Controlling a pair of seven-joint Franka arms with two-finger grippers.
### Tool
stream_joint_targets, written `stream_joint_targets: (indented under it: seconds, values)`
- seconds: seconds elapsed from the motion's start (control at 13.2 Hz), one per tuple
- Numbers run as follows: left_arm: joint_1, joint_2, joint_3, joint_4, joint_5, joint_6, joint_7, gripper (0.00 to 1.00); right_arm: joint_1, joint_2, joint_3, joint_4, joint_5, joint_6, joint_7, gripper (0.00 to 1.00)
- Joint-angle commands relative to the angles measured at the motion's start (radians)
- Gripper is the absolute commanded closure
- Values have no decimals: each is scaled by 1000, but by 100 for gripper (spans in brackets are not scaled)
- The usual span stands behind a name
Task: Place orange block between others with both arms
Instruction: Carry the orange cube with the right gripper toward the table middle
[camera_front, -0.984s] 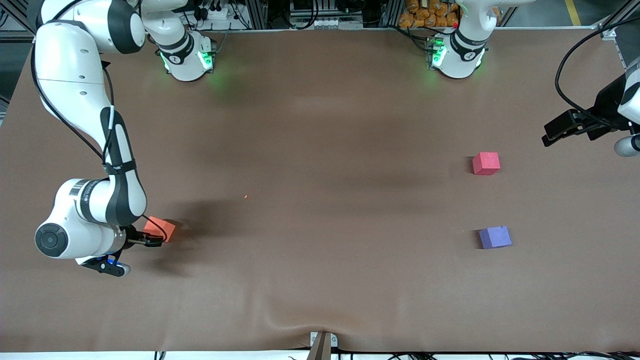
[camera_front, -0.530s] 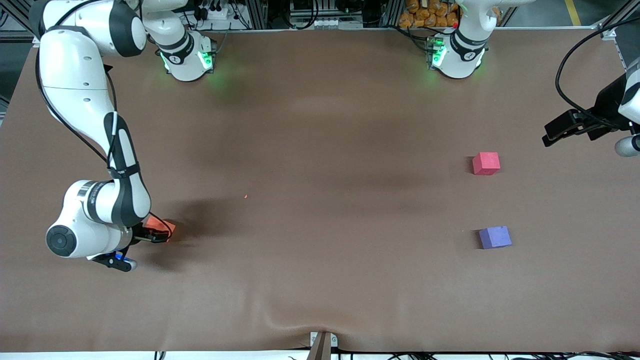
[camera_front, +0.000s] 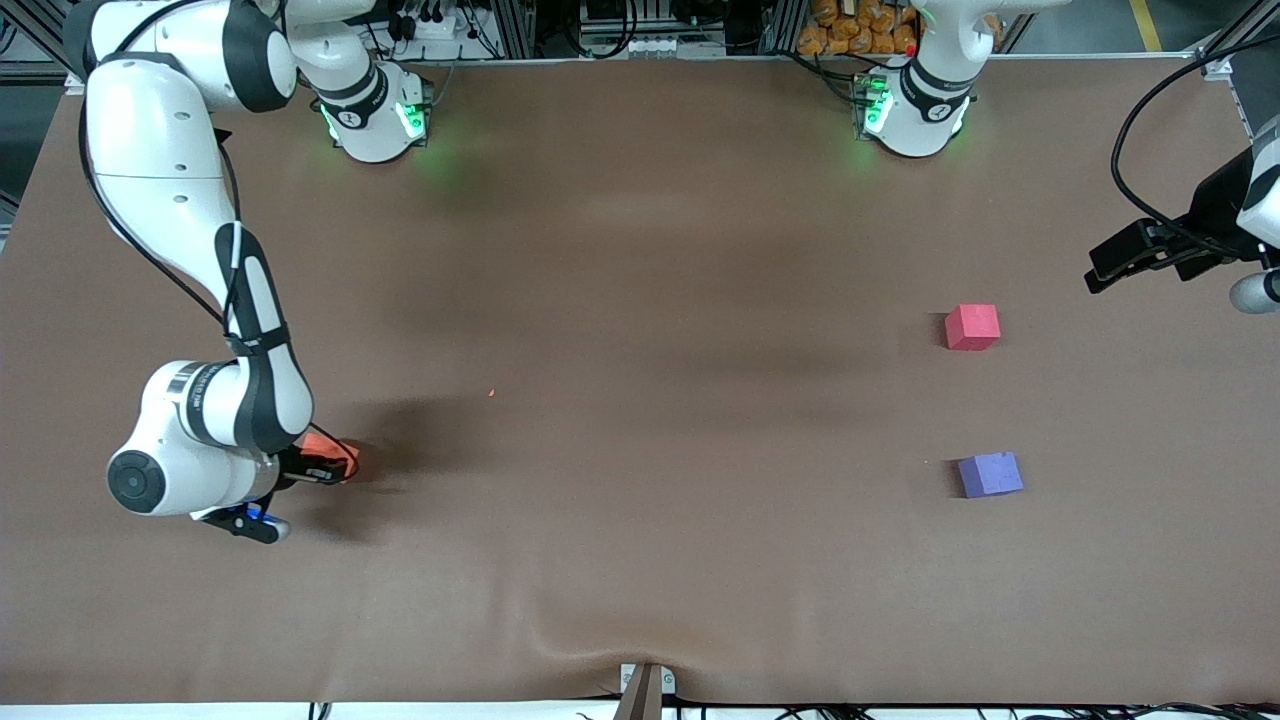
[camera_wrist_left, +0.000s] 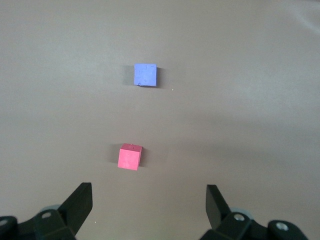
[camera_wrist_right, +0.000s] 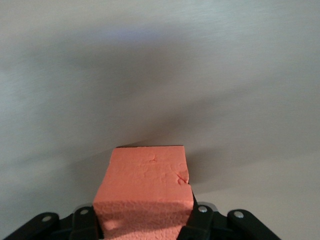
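Note:
The orange block (camera_front: 328, 449) lies on the table at the right arm's end, and my right gripper (camera_front: 320, 466) is shut on it. Most of it is hidden under the wrist in the front view. In the right wrist view the orange block (camera_wrist_right: 146, 187) fills the gap between the two black fingers (camera_wrist_right: 204, 220). The pinkish-red cube (camera_front: 972, 326) and the purple-blue cube (camera_front: 990, 474) sit apart at the left arm's end, the purple-blue one nearer the front camera. My left gripper (camera_wrist_left: 148, 207) hangs open above the table there, with the pinkish-red cube (camera_wrist_left: 129, 156) and purple-blue cube (camera_wrist_left: 145, 75) below it.
The brown table cover (camera_front: 640, 420) has a wrinkle near a metal bracket (camera_front: 645, 685) at its front edge. A tiny orange crumb (camera_front: 491, 393) lies on the cover. Both green-lit arm bases (camera_front: 372, 115) stand along the back edge.
The right arm moved lower over the orange block and its gripper went from open to shut on it. The left arm and both other cubes stayed put.

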Motion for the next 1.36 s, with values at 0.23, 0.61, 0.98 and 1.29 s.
stream_joint_targets:
  seconds: [0.23,0.61,0.98,1.29]
  values:
    - [7,-1,-3,6,10,-2,15,0,2,-10,170,43,13,11,-24,46]
    - [4,-1,-3,7,10,-2,15,0,97,-11,268,54,13,31,-13,46]
    - [-9,-1,-8,9,0,-2,0,0,256,-8,268,54,16,85,-10,46]
    - [-12,2,-12,10,-10,1,-24,0,350,-7,264,51,105,87,-1,45]
